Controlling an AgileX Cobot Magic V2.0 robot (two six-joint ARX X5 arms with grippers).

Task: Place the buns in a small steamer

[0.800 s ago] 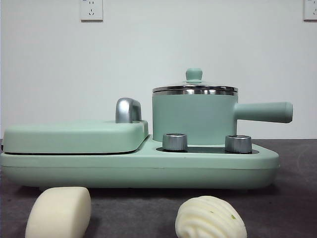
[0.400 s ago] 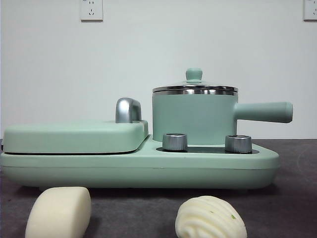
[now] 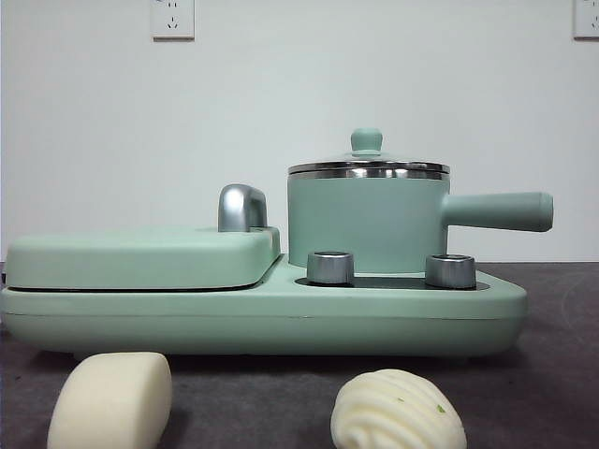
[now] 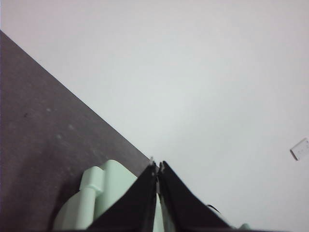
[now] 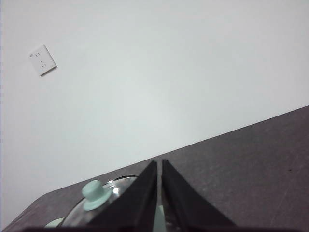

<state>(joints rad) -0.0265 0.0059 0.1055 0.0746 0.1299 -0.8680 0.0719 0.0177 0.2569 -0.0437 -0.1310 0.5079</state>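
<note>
Neither arm shows in the front view. The left gripper [image 4: 157, 166] appears only in its own wrist view, its two black jaws pressed together to a narrow seam, tips all but touching and holding nothing. It is held up short of the steamer [image 4: 91, 203], clear of it, off to one side of the pot. The right gripper [image 5: 160, 164] is likewise seen only in its own wrist view, jaws drawn together with just a thin slit between them and nothing gripped. It too is held up short of the steamer, apart from it.
</note>
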